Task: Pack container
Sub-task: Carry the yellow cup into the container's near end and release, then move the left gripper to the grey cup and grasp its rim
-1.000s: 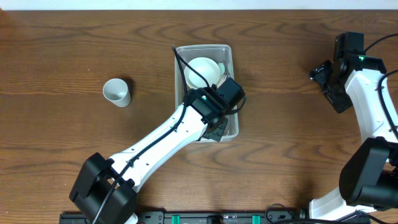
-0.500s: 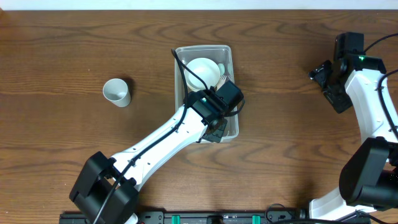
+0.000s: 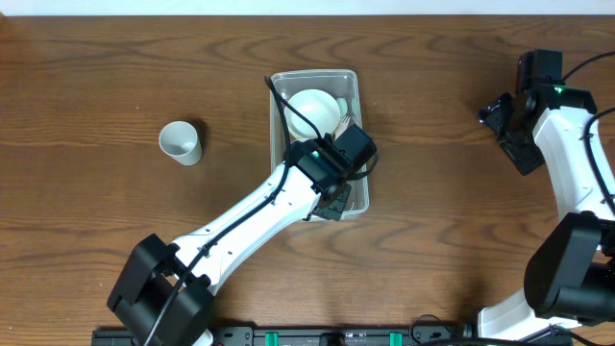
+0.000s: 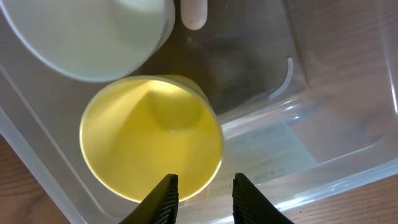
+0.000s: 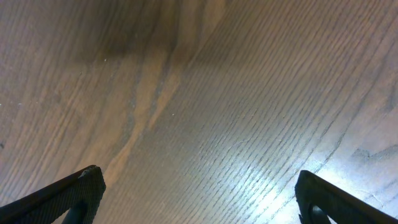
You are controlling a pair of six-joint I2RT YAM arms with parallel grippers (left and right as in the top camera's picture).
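Observation:
The clear plastic container [image 3: 312, 75] stands at the table's middle. It holds a white bowl [image 3: 312, 111] at its far end and a yellow bowl [image 4: 149, 137] at its near end. In the left wrist view the white bowl [image 4: 93, 31] overlaps the yellow bowl's far rim and the container's wall [image 4: 323, 162] runs to the right. My left gripper [image 4: 203, 199] hangs inside the container just above the yellow bowl's near rim, its fingers apart and holding nothing; it also shows in the overhead view [image 3: 336, 197]. My right gripper [image 3: 502, 130] is wide open over bare table [image 5: 199, 186] at the far right.
A white cup [image 3: 180, 142] stands on the wooden table left of the container. A pale utensil handle [image 4: 193, 14] lies in the container beside the white bowl. The left arm reaches diagonally from the front left across to the container.

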